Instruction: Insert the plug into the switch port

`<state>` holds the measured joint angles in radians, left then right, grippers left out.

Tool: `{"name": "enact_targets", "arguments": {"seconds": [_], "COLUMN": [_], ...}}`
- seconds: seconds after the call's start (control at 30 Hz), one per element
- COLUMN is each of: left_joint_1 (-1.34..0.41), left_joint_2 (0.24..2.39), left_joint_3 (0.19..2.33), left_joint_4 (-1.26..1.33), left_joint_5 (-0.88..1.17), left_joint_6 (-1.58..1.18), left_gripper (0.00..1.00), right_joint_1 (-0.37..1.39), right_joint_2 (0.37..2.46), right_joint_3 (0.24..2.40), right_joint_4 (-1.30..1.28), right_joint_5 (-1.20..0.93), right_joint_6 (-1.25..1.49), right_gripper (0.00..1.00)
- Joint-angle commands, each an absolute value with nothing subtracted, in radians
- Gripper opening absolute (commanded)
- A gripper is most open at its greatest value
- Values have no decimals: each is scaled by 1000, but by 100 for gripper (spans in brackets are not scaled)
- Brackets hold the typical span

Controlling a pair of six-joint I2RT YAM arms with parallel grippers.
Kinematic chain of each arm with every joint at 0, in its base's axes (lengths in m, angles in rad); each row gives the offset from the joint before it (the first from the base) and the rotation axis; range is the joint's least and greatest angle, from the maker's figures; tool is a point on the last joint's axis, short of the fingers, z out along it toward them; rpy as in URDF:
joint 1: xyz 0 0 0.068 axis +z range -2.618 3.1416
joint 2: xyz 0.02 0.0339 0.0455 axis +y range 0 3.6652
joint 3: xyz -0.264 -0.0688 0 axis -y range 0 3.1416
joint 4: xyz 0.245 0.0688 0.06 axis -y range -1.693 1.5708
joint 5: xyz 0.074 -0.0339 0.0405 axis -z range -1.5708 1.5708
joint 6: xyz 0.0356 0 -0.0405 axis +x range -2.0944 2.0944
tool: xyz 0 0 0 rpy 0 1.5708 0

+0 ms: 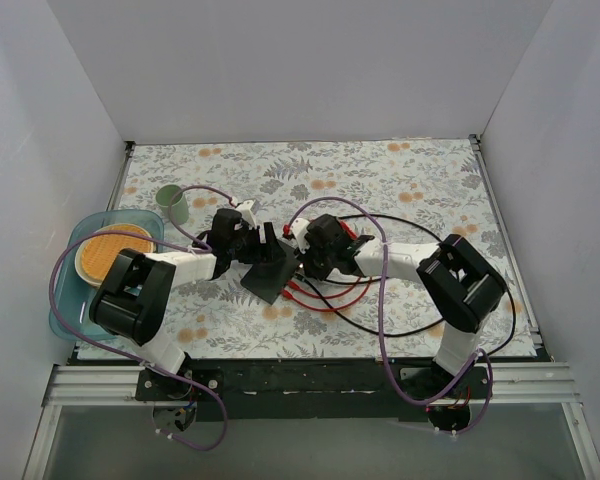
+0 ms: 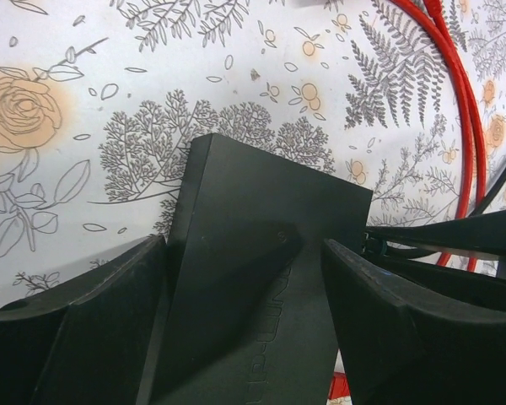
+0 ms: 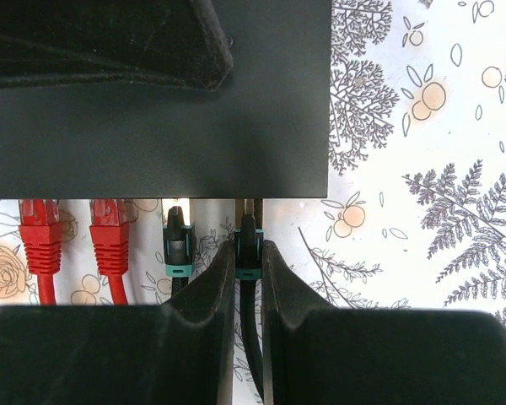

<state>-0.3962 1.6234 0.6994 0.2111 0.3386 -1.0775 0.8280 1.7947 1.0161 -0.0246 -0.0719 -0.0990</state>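
Observation:
The switch (image 1: 269, 276) is a flat matte-black box near the table's middle, raised at a tilt. My left gripper (image 1: 252, 246) is shut on the switch (image 2: 261, 278), one finger along each long side. One of its fingers (image 3: 110, 42) lies across the switch (image 3: 261, 126) in the right wrist view. My right gripper (image 3: 248, 250) is shut on the plug (image 3: 248, 253), black with a teal collar. The plug's tip meets the switch's near edge at the rightmost socket; how deep it sits is hidden. From above, the right gripper (image 1: 302, 258) stands just right of the switch.
A second black and teal plug (image 3: 178, 245) and two red plugs (image 3: 40, 238) line the same edge to the left. Red cables (image 1: 332, 296) and black cables loop beside the right arm. A green cup (image 1: 174, 205) and a blue tray (image 1: 68, 300) with a tan plate stand at the left.

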Motion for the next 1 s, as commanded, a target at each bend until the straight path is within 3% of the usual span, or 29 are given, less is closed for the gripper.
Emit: {"name": "enact_targets", "arguments": {"seconds": [0.0,0.53,0.97], "left_joint_1": [-449,-449,-451], "left_joint_2": [1568,1588,1563], "left_joint_3": [681,667,657], "left_joint_4": [219,271,288], "left_joint_5": [560,704,735], "left_joint_6": [-1111,-1097,-1085], "left_gripper": [72,51,53], "right_joint_1": [862,861,861], "right_joint_2": [1766,1772,1877], "right_joint_3": [983,1038,1255], "right_joint_4": [91,120,46], "right_joint_5": [-172,-161,-127], "right_joint_6": [-133,-91,-81], "right_gripper": [1,1,1]}}
